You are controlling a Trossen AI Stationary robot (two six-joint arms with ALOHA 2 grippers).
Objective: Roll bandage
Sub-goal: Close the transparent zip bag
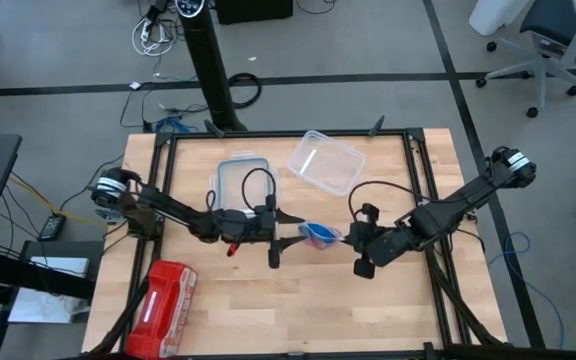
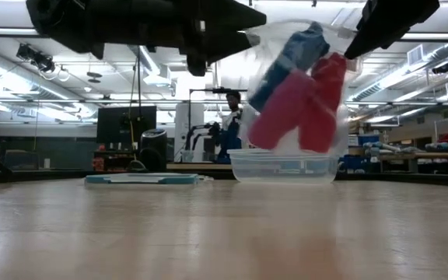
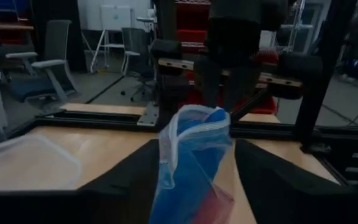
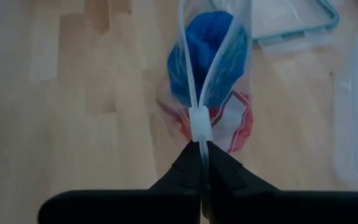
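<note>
1. Bandage (image 4: 207, 56), a bright blue roll, sits inside a clear zip bag (image 4: 205, 99) along with some red-pink fabric; the bag is held up above the middle of the wooden desk (image 1: 268, 320).
2. Right gripper (image 4: 202, 163) has its fingers pressed together on the bag's zip edge, at the white slider, so the bandage hangs in the bag just beyond the fingertips.
3. Left gripper (image 1: 290, 232) is on the other side of the bag with its fingers spread wide; in its wrist view the bag (image 3: 191, 162) stands between the two dark fingers, and whether they touch it I cannot tell.
4. In the high view the bag (image 1: 320, 234) lies between the two grippers, the left one reaching in from the left, the right gripper (image 1: 346, 236) from the right.
5. In the low view the bag (image 2: 302, 85) hangs clear of the desk, blue above and red-pink below, in front of a clear plastic container (image 2: 285, 165).
6. That container (image 1: 325, 161) stands near the far edge of the desk, with its teal-rimmed lid (image 1: 236, 180) lying flat beside it.
7. Red zip pouch (image 1: 165, 305) with white markings lies at the near left corner of the desk, well apart from both grippers.
8. A person (image 2: 230, 124) stands in the room beyond the desk.
</note>
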